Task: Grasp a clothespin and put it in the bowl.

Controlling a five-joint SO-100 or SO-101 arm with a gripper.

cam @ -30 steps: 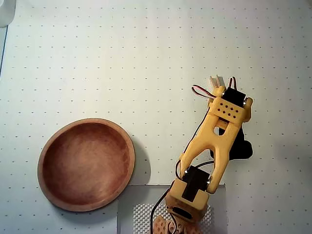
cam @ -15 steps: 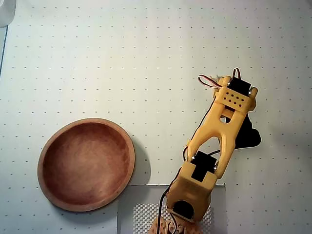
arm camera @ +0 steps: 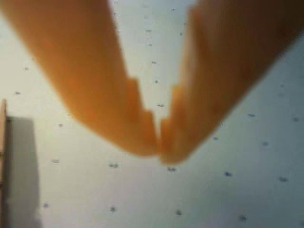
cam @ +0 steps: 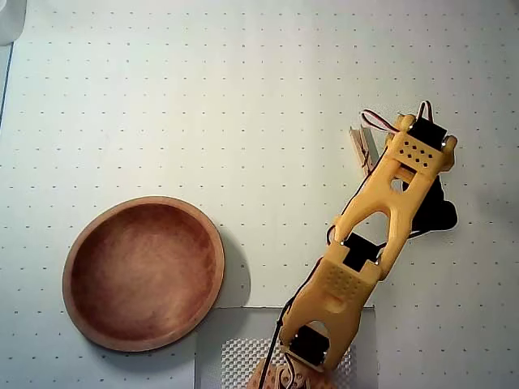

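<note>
The arm has swung toward the upper right of the overhead view over the last second, and in doing so it has uncovered the clothespin (cam: 362, 150), which a moment ago was mostly hidden under the wrist and now lies plainly on the dotted bench (cam: 203, 97), just left of the arm's far end. In the wrist view the tool (arm camera: 159, 142) has its two orange fingertips pressed together with nothing between them, so it is closed and empty; the clothespin (arm camera: 3, 156) shows only as a pale wooden sliver at the left edge of that frame, beside a dark shadow. My reading is that the tool has slid off to one side of the pin rather than settling over it (the shift went rightward in the overhead view, away from the pin), so the grasp is not yet begun: the fingers would need to part and come back over the wood before anything can be lifted. The bowl (cam: 97, 243) sits in the lower left of the overhead view, well apart from the pin and empty, so the carry across the bench is still ahead. No brand, label or readable writing shows on the arm, the bowl, the pin or the bench; the surface carries only a regular grid of small dots
</note>
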